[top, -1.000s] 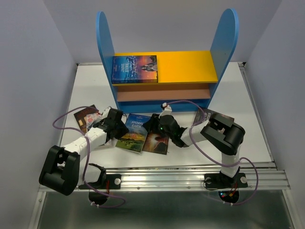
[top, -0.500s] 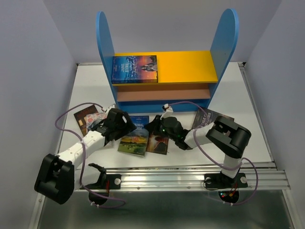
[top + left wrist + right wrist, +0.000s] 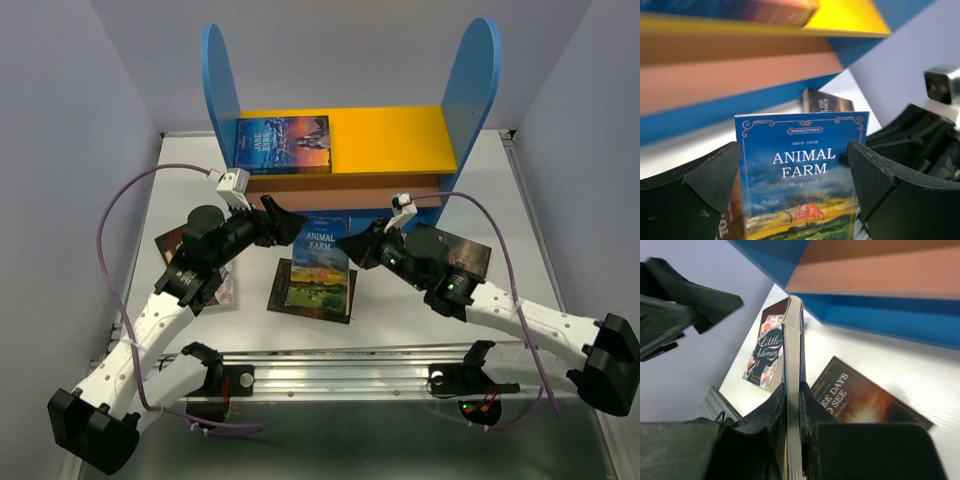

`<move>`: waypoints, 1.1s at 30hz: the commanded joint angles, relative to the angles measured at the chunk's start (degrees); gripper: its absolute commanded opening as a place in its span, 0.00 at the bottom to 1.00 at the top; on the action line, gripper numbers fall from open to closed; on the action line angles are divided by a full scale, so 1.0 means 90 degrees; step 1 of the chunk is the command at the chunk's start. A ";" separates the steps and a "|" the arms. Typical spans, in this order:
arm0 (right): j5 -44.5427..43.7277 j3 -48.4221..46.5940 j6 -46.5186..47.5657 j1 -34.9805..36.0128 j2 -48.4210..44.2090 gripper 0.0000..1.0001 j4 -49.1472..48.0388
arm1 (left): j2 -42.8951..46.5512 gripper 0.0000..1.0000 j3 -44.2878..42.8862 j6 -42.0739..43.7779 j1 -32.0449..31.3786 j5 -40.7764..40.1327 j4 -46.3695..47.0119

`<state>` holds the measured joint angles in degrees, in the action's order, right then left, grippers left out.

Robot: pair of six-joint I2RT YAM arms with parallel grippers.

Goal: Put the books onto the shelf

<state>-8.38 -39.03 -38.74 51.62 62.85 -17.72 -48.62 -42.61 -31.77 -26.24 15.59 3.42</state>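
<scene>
1. Your right gripper [image 3: 792, 397] is clamping the Animal Farm paperback [image 3: 801, 175] by one side edge, jaws pressed flat on both covers. This is keeping the thin book upright, its front cover turned toward the left arm. An edge pinch like this looks suited to sliding it onto a board.
2. Your left gripper [image 3: 794, 155] is hanging wide open and grasping nothing. Its fingers [image 3: 700, 185] are flanking the cover on either side. I cannot tell whether they are brushing it. I judge it is standing ready to steady the book or take it.
3. The held paperback is hovering just in front of the shelf [image 3: 225, 90], near the middle of its blue base [image 3: 880, 315], and is not yet resting on any board.
4. The yellow top board [image 3: 400, 140] is carrying the Jane Eyre paperback [image 3: 282, 145], lying flat at its left end. On the part of the brown middle board [image 3: 890, 270] that is showing, I see no book.
5. On the table [image 3: 520, 200], the Three Days to See paperback [image 3: 860, 405] is lying flat below the held book, toward the near edge. The Little Women paperback [image 3: 765, 357] is lying toward the left edge. The Tale of Two Cities paperback [image 3: 470, 255] is lying right of centre, partly under your right arm.
</scene>
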 commanded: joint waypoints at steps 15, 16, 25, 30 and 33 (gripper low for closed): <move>0.0804 -0.3378 0.1072 -0.1145 -0.0714 0.01 0.3139 | -0.0427 0.99 -0.0229 0.1372 -0.0073 0.1488 0.1240; 0.0872 -0.3514 0.1072 -0.1145 -0.0733 0.01 0.3189 | -0.0457 0.99 -0.0120 0.1285 -0.0073 0.1828 0.1386; 0.1488 -0.3847 0.1053 -0.1145 -0.0909 0.01 0.3433 | -0.0760 0.99 0.0496 0.0523 -0.0063 0.3860 0.2948; 0.1507 -0.3857 0.1082 -0.1145 -0.0851 0.01 0.3414 | -0.0516 0.99 0.0837 0.0113 -0.0073 0.4204 0.3828; 0.1546 -0.3906 0.1092 -0.1145 -0.0792 0.01 0.3404 | -0.0477 0.99 0.0964 -0.0190 -0.0082 0.4273 0.4296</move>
<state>4.05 -69.95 -29.28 41.56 56.25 17.39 -54.83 -35.24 -29.28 -26.65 49.41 30.83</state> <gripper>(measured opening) 0.157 0.989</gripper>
